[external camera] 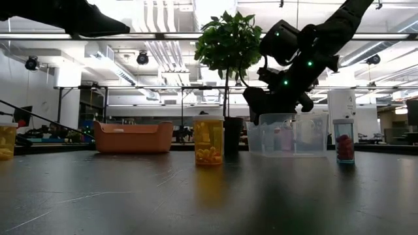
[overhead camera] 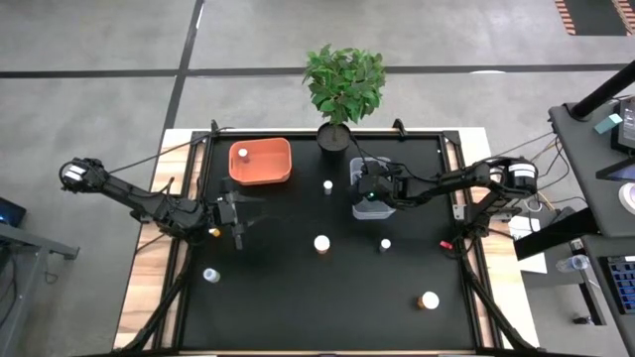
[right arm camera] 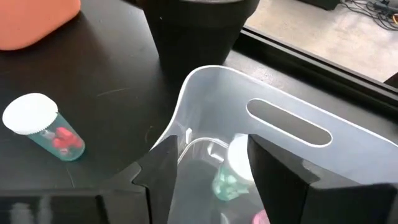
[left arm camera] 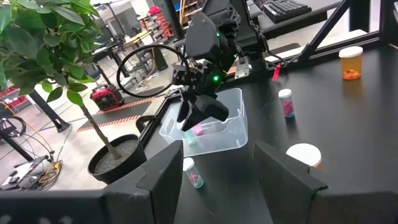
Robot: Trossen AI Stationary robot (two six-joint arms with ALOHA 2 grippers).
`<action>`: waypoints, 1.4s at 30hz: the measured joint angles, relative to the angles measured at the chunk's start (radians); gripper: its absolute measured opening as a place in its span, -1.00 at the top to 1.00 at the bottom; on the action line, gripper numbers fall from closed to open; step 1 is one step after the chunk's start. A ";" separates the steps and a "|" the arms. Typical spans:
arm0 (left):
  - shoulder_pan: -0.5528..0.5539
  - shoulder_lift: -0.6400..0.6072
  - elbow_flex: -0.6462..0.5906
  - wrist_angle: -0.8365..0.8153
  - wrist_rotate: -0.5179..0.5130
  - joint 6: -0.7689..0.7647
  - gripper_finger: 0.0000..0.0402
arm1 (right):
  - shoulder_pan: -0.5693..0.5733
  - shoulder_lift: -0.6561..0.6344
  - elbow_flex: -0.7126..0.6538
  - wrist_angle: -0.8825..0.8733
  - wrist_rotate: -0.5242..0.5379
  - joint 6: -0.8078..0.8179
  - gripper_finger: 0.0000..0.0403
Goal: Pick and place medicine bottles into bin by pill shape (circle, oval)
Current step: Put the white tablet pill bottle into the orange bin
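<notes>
- Six medicine bottles are standing loose on the black surface [overhead camera: 298,307] in the high view: one near the left claw [overhead camera: 236,213], one by the front-left edge [overhead camera: 210,275], a small one [overhead camera: 327,185] beside the clear bin [overhead camera: 359,171], a white-capped one [overhead camera: 321,243] at centre, a small one [overhead camera: 385,244] next to it, and an amber one [overhead camera: 429,299] front right.
- A seventh bottle [overhead camera: 242,154] is lying in the orange bin [overhead camera: 261,163], one of two bins on the surface.
- The left claw is hanging with fingers spread, gripping nothing.
- The right claw [overhead camera: 365,190] is reaching into the clear bin; in the right wrist view its fingers are standing apart either side of a teal bottle [right arm camera: 231,169] lying inside.
- One potted plant [overhead camera: 343,89] is standing behind the bins.
- The low view is showing yellow pills in the centre bottle [external camera: 208,140] and red ones in another [external camera: 343,141].
</notes>
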 joint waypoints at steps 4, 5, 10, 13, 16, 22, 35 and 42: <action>0.000 0.000 0.000 0.000 0.000 0.000 0.11 | 0.001 -0.036 0.000 -0.002 -0.001 -0.009 0.05; 0.000 0.000 0.000 0.000 0.000 0.000 0.11 | 0.003 -0.055 0.000 -0.009 -0.003 -0.011 0.05; 0.000 0.000 0.000 0.008 -0.001 0.000 0.11 | 0.044 -0.164 0.000 -0.082 -0.005 -0.056 0.05; 0.000 0.000 0.000 0.029 -0.002 -0.002 0.11 | 0.096 -0.233 -0.005 -0.106 -0.009 -0.111 0.05; 0.000 0.000 0.001 0.061 -0.002 -0.002 0.11 | 0.170 -0.292 -0.021 -0.107 -0.012 -0.203 0.05; 0.000 0.014 0.001 0.123 -0.002 -0.008 0.11 | 0.302 -0.403 -0.059 -0.104 -0.014 -0.372 0.05; 0.000 0.265 0.003 0.487 0.000 -0.101 0.11 | 0.365 -0.671 -0.184 0.044 -0.131 -0.661 0.05; 0.000 0.404 0.035 0.566 0.004 -0.249 0.11 | 0.365 -0.763 -0.285 0.258 -0.222 -0.820 0.05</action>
